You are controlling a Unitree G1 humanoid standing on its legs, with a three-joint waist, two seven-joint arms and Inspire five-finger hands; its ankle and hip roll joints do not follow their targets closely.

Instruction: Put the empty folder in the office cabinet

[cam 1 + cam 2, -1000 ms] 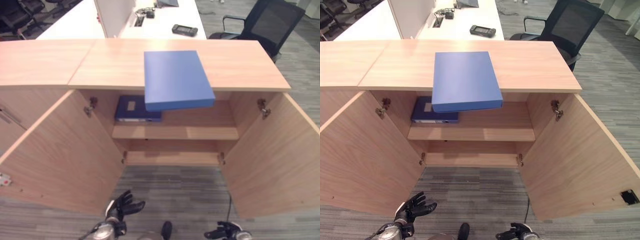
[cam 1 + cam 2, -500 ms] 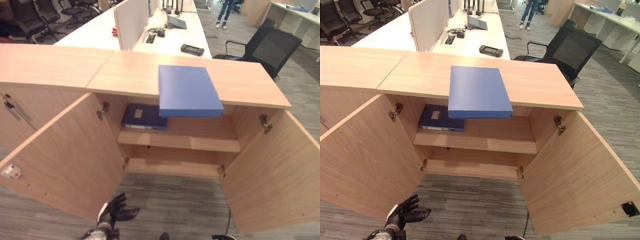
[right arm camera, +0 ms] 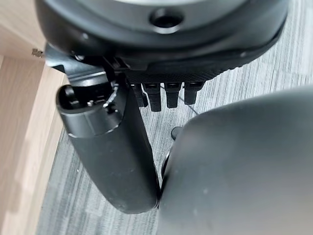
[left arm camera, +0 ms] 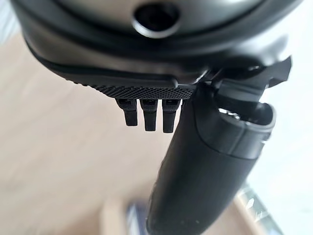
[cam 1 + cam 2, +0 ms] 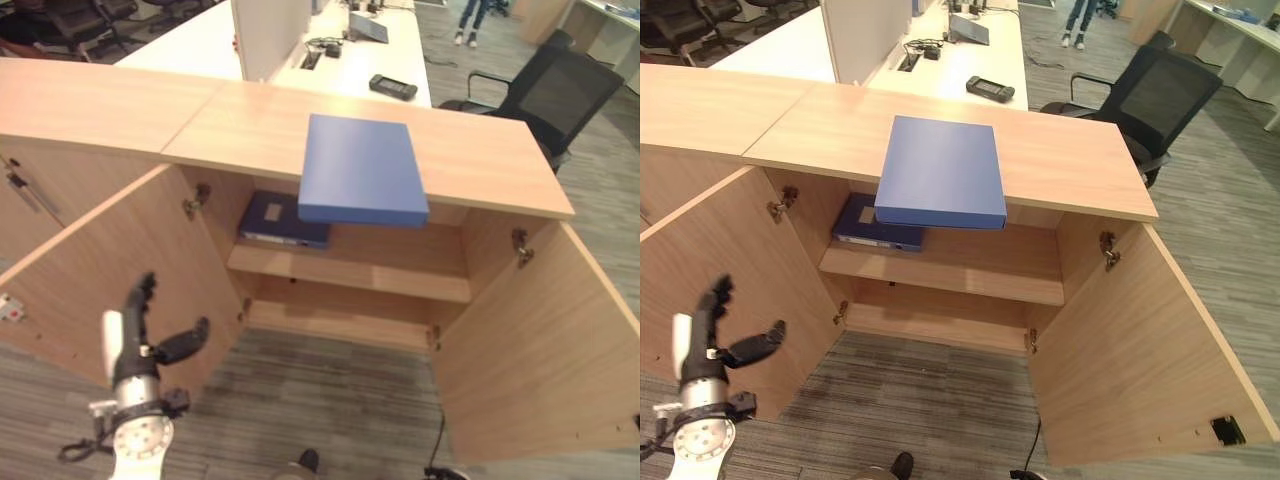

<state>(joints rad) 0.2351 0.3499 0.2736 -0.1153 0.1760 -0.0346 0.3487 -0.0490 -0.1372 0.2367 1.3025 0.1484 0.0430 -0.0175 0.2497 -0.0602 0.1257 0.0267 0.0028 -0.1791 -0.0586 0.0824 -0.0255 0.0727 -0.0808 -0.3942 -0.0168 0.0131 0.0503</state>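
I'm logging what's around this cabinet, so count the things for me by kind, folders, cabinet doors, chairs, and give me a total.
Blue folders: 2, the empty folder on the cabinet top, the dark blue folder on the upper shelf
Open cabinet doors: 2, left door, right door
Black office chair beside the cabinet: 1
Total: 5
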